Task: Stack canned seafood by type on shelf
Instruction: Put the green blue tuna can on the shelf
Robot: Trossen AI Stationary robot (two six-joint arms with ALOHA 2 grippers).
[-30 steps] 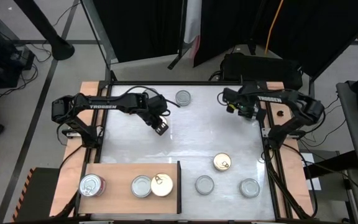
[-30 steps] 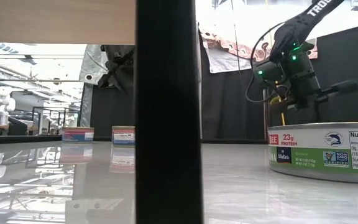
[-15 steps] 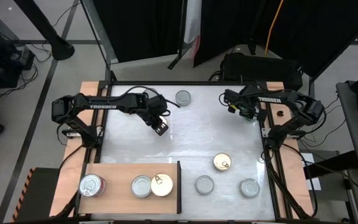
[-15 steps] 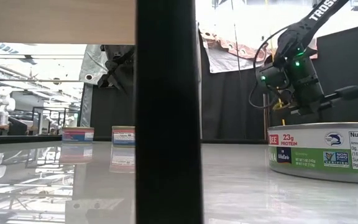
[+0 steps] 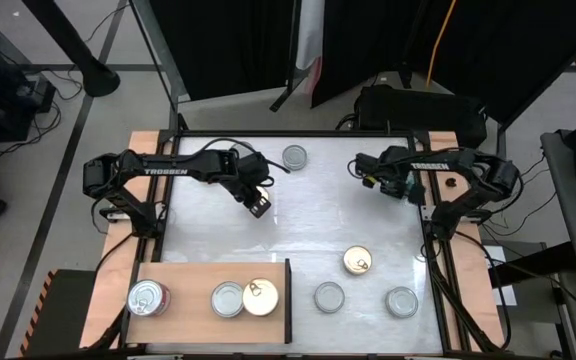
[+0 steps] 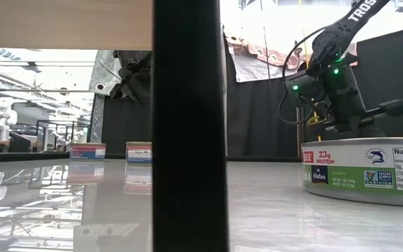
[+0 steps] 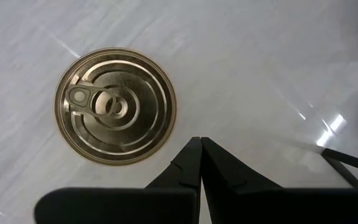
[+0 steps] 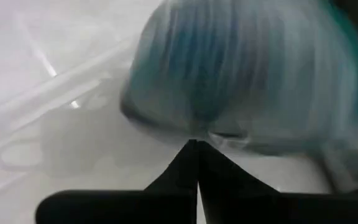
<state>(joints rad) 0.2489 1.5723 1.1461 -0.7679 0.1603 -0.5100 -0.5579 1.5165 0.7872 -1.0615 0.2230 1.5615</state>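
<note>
Three cans rest on the wooden shelf (image 5: pixel 183 275) at the near left: a red-labelled silver one (image 5: pixel 146 297), a silver one (image 5: pixel 227 298) and a gold one (image 5: pixel 260 296). Loose on the white table are a gold can (image 5: pixel 358 261), two silver cans (image 5: pixel 329 296) (image 5: pixel 401 301) and a far silver can (image 5: pixel 295 157). My left gripper (image 5: pixel 259 207) hangs shut above the table's far middle. Its wrist view shows a gold can (image 7: pixel 115 106) apart from the fingertips (image 7: pixel 200 142). My right gripper (image 5: pixel 380 180) is shut at the far right, pointing down. My right gripper (image 8: pixel 196 144) has its shut fingertips at the edge of a blurred blue-green round shape (image 8: pixel 247 74). What that shape is, and whether the fingers touch it, I cannot tell.
The shelf's dark upright edge (image 5: pixel 288 300) stands between the shelf and the loose cans. In the low view a labelled can (image 6: pixel 366 171) stands close at the right, and two small cans (image 6: pixel 88 150) (image 6: pixel 138 151) stand far off. Bare white tabletop lies between the two arms.
My right gripper has sunk a little and shifted slightly toward the table's near side, rolling somewhat about its own line; it stays shut. The cans have not moved.
</note>
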